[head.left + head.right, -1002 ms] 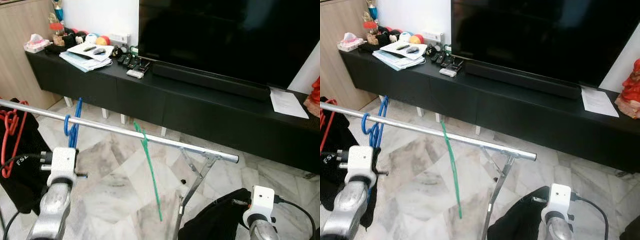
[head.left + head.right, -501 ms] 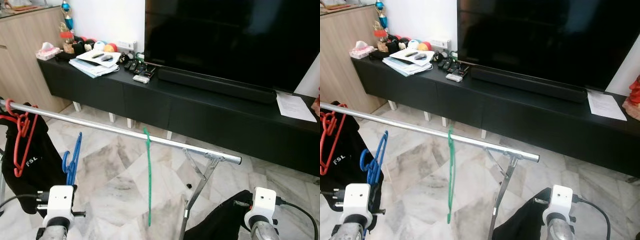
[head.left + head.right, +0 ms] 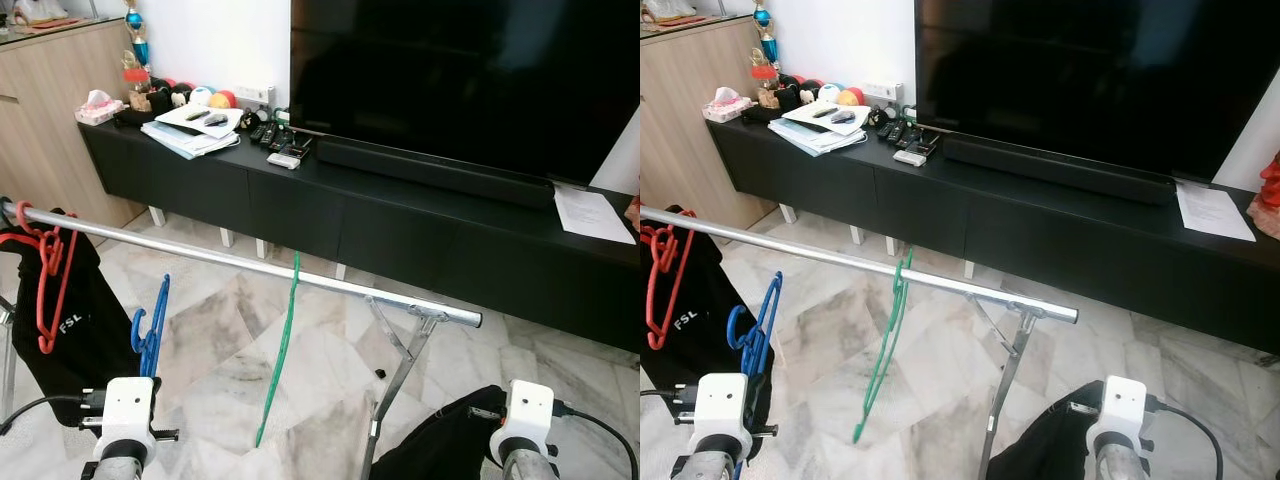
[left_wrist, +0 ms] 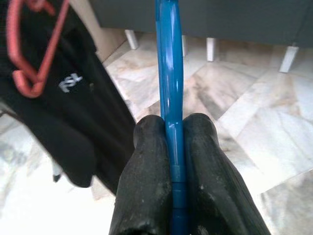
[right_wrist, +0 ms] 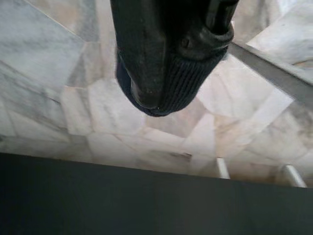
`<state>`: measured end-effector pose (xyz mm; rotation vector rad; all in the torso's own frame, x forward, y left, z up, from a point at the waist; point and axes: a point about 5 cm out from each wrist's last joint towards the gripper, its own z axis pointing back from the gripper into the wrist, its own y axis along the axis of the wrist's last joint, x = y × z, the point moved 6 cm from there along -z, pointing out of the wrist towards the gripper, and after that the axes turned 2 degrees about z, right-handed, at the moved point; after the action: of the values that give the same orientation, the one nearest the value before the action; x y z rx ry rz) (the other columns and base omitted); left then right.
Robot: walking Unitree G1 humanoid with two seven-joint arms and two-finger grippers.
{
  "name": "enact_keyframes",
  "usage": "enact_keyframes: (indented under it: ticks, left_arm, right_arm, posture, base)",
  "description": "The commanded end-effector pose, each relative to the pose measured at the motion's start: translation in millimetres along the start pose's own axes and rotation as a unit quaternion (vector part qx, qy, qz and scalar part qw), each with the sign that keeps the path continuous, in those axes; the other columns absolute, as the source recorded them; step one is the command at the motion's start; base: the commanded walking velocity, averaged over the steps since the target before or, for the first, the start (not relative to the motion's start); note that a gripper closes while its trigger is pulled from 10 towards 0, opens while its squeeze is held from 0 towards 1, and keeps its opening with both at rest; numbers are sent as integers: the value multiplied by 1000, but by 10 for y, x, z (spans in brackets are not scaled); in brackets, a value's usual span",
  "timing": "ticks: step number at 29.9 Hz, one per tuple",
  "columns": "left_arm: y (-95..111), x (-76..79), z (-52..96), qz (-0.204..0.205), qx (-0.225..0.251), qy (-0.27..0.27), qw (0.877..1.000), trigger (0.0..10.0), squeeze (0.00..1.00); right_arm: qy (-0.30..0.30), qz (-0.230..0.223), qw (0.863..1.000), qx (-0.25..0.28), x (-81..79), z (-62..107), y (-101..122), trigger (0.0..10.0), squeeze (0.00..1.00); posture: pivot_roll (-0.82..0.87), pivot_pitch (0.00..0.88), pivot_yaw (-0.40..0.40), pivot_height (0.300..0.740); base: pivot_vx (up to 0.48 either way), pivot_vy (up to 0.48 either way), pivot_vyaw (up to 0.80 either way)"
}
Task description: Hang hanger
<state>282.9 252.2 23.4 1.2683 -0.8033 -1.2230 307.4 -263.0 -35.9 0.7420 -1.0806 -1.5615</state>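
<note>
The left tool (image 4: 172, 161) is clenched on the blue hanger (image 4: 168, 83), its two black fingers (image 4: 146, 181) pressed against either side of the hanger's thin plastic edge. In the head views the blue hanger (image 3: 150, 325) rises straight up from this tool, below the rail and not touching it. Just to the tool's left hangs a black garment (image 3: 75, 330) with white lettering, behind an empty red hanger (image 3: 40, 275) hooked near the left end of the metal rail (image 3: 250, 265).

The right tool (image 5: 161, 63) is clenched on dark ribbed cloth (image 5: 188, 73), which wraps its fingertips; in the head views a black heap of cloth (image 3: 440, 440) sits just left of the right wrist.

Beyond both tools, the rail runs across from left to right, held up on its right side by a folding metal leg (image 3: 395, 370). A green hanger (image 3: 280, 350) is hooked on the rail between the two tools, tilted with its lower end swung toward the left tool. Marble floor (image 3: 300, 370) lies under everything.

Farthest off, a long black TV bench (image 3: 420, 230) stands against the wall, bearing a large dark television (image 3: 450, 80), a soundbar (image 3: 430, 170), remotes (image 3: 280, 135), stacked papers (image 3: 190, 130) and a sheet of paper (image 3: 590, 212).
</note>
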Motion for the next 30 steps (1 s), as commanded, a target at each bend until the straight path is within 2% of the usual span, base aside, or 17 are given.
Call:
enact_keyframes:
  ticks: [1,17,30]
  left_arm:
    - [19,-3,4,3,0,-2,1000,10000,0]
    - [12,46,7,5,-3,-11,1000,10000,0]
    - [12,62,16,8,-4,-17,1000,10000,0]
  right_arm:
    - [-5,-5,1000,15,21,-16,77,10000,0]
    - [-8,9,1000,7,33,0,26,10000,0]
    - [-57,6,998,-8,190,-1,-2,10000,0]
  posture:
    - [89,0,-23,740]
    - [94,0,-26,740]
    - [97,0,-26,740]
  base:
    - [0,255,0]
    - [0,252,0]
    - [0,250,0]
